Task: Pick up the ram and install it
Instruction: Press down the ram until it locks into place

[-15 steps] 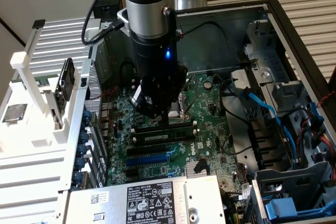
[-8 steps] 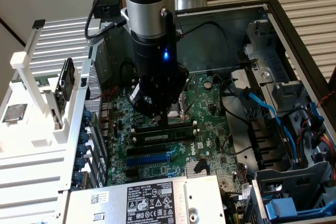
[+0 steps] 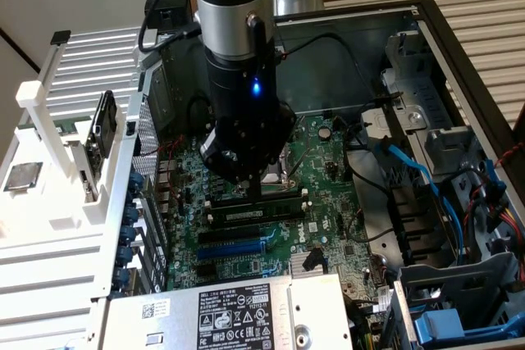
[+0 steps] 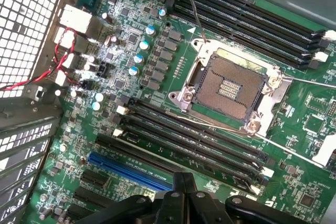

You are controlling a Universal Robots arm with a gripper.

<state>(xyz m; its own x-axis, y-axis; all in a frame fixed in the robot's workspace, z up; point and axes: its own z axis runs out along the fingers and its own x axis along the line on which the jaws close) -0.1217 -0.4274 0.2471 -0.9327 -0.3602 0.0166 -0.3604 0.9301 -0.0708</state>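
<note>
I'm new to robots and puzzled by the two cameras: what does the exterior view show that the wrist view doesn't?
Exterior view: the arm, the power supply label, blue cables, and a ram in its slot under the claw. Wrist view: the processor socket's bare contacts. Both: the green motherboard, blue slot and black memory slots.
</note>
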